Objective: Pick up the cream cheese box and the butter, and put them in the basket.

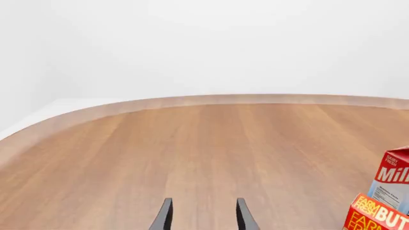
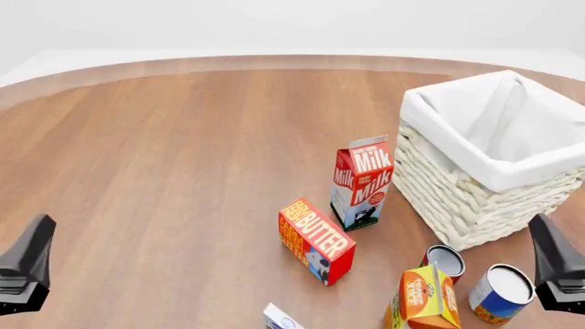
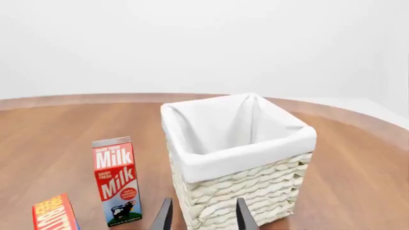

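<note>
The butter (image 2: 316, 240) lies on its side near the table's front middle, red-orange with a blue end; it also shows at the edge of the left wrist view (image 1: 378, 215) and the right wrist view (image 3: 54, 213). Only a white corner of the cream cheese box (image 2: 281, 319) shows, at the front view's bottom edge. The basket (image 2: 475, 205) stands at the right, and its lined inside (image 3: 236, 158) holds nothing. My left gripper (image 2: 37, 243) hangs at the far left, open (image 1: 203, 211) over bare wood. My right gripper (image 2: 546, 236) is open (image 3: 203, 211) just in front of the basket.
A red-and-white milk carton (image 2: 363, 181) stands upright between the butter and the basket. An orange juice carton (image 2: 425, 298) and two cans (image 2: 445, 260) (image 2: 500, 293) sit in front of the basket. The table's curved far edge (image 2: 274, 62) runs along the back.
</note>
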Robot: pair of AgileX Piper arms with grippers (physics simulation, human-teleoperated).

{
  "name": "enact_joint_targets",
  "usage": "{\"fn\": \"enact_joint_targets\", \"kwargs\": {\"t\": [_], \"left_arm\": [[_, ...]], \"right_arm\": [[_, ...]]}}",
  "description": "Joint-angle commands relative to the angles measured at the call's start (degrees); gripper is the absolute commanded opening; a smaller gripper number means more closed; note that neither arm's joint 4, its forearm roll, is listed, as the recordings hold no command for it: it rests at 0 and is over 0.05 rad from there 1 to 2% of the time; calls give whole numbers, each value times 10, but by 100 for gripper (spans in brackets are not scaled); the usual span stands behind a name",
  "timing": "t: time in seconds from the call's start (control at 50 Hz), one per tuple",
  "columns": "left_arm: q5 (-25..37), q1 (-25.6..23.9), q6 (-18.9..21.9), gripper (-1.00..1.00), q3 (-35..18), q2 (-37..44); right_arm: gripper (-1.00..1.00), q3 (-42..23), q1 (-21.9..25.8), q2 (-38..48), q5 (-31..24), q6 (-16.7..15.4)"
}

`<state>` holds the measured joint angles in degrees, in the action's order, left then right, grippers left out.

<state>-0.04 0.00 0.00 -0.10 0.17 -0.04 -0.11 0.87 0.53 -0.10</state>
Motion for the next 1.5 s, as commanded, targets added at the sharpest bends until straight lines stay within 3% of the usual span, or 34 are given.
{"fn": "enact_joint_targets", "kwargs": {"t": [0.02,0.12,0.18,0.2,0.28,0.32,0.4,0.54,0.66,0.7,0.9,1.0,1.04,1.1,1.14,1.28,1.5], "left_arm": [[-1,0,0,100,-1,3],[-1,0,0,100,-1,3],[-1,0,0,100,-1,3],[-1,0,0,100,-1,3],[-1,0,0,100,-1,3],[-1,0,0,100,-1,3],[-1,0,0,100,-1,3],[-1,0,0,100,-1,3],[-1,0,0,100,-1,3],[-1,0,0,100,-1,3],[-1,0,0,100,-1,3],[-1,0,0,100,-1,3],[-1,0,0,100,-1,3],[-1,0,0,100,-1,3],[-1,0,0,100,-1,3],[-1,0,0,100,-1,3],[-1,0,0,100,-1,3]], "right_arm": [[100,-1,-8,23,14,-8],[100,-6,5,24,12,-23],[100,-18,15,44,15,-11],[100,-38,44,62,6,-15],[100,-75,56,74,-21,-18],[100,-93,72,81,-33,-42],[100,-144,107,116,-65,-16],[100,-233,169,219,-100,-35],[100,-266,203,259,-110,-39],[100,-308,245,302,-127,2],[100,-417,317,396,-187,21],[100,-455,339,427,-207,40],[100,-465,345,445,-213,24],[100,-474,357,462,-215,43],[100,-478,357,477,-219,25],[100,-519,364,505,-245,18],[100,-565,393,561,-260,31]]}}
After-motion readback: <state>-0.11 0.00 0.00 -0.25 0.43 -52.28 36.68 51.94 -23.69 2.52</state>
